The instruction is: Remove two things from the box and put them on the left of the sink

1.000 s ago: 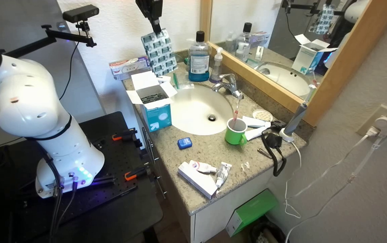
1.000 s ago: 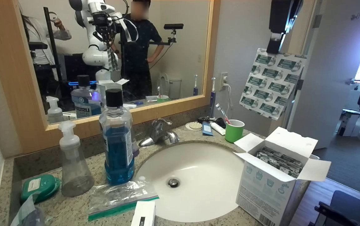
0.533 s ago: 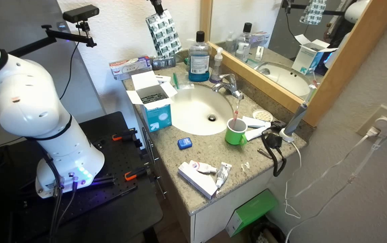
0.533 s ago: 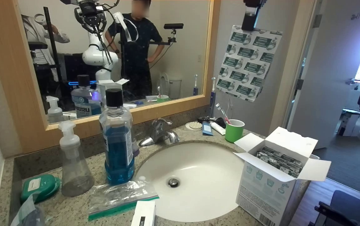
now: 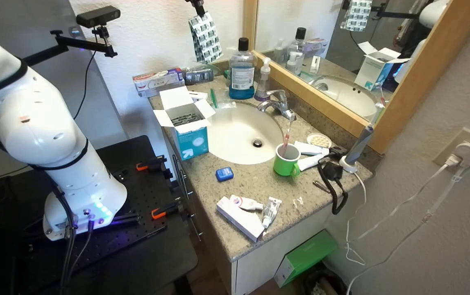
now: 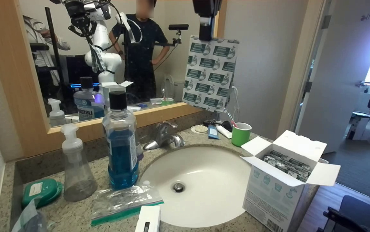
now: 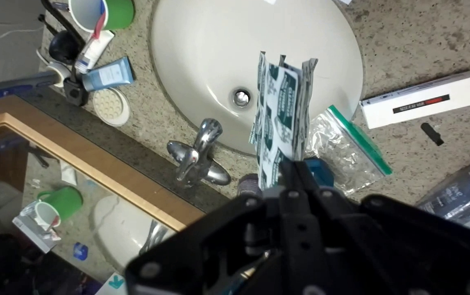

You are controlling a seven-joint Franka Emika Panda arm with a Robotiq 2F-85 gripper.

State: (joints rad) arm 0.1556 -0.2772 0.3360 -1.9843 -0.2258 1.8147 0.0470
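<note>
Beige speckled countertop (image 5: 196,174) runs below a wood-framed mirror (image 6: 172,64) as your gripper (image 7: 294,168), jaws together, pinches a layered sheet of printed packets (image 6: 209,74), white and green, by its top edge. It hangs before you in the air at a slight tilt — well apart from the box (image 5: 194,141), which stands upright just beside the sink (image 6: 204,180) in both exterior views. White flaps (image 5: 175,98) are spread wide at the top of the box, and stacked packets (image 6: 286,164) of similar print sit inside. Seen from your wrist view, the sheet shows against the white sink, near the chrome faucet (image 7: 198,157). Also on the countertop before you: a bottle of blue mouthwash (image 6: 122,154), a pump bottle (image 6: 76,174) next to it, a zip bag (image 7: 337,151) with a green strip and a slim white carton (image 7: 421,100). Near the sink, too, a green mug (image 5: 286,166) holds a toothbrush (image 5: 287,139) — while the mirror in an exterior view shows you a person (image 6: 146,51) in dark clothing, hand on hip.
</note>
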